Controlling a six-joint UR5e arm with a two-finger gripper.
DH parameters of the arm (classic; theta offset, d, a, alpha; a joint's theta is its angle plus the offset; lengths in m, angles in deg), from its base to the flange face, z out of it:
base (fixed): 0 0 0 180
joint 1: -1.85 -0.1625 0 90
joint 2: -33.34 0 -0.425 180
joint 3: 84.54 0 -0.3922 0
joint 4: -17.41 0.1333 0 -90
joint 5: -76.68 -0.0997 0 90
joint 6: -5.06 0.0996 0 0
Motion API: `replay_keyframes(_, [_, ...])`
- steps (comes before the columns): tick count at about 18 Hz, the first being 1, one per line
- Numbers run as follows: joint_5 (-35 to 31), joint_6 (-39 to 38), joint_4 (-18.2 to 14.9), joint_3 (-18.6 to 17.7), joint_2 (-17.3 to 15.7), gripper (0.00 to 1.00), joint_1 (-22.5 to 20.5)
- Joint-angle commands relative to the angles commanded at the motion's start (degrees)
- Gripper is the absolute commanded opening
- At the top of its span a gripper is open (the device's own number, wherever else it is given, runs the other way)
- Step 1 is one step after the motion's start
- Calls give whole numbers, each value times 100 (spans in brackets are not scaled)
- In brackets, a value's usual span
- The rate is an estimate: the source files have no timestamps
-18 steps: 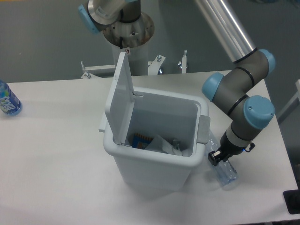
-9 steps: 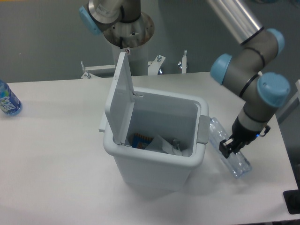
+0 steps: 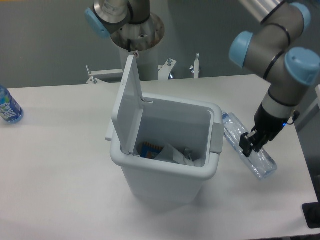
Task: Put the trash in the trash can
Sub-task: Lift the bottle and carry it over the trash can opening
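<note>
The trash can (image 3: 165, 175) is a pale grey bin standing mid-table with its flap lid (image 3: 128, 102) swung up on the left. Inside it lie crumpled clear and white pieces and something blue and orange. A clear, label-less plastic bottle (image 3: 235, 137) hangs tilted just right of the bin, lifted off the table. My gripper (image 3: 251, 142) is shut on the bottle at its middle, beside the can's right handle tab (image 3: 217, 137).
A blue-labelled water bottle (image 3: 8, 107) lies at the table's far left edge. The arm's base column (image 3: 136, 35) stands behind the bin. The table's right edge runs close to my gripper, and a dark object (image 3: 312, 215) sits at the lower right corner.
My gripper has lifted the clear bottle off the table and carried it up and to the right, beside the bin. The bin and its contents have not moved.
</note>
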Motion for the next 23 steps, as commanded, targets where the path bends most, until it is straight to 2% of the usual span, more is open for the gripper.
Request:
replay_keyframes(5, [396, 0, -202, 202, -202, 44, -158])
replay_keyframes(10, [748, 9, -202, 211, -597, 44, -360])
replay_keyframes(14, [1029, 0, -202, 220, -870, 44, -352])
replay_keyframes(19, [1854, -17, -202, 211, -1213, 44, -396])
replay_keyframes(23, [2171, -88, -211, 202, -1415, 44, -387])
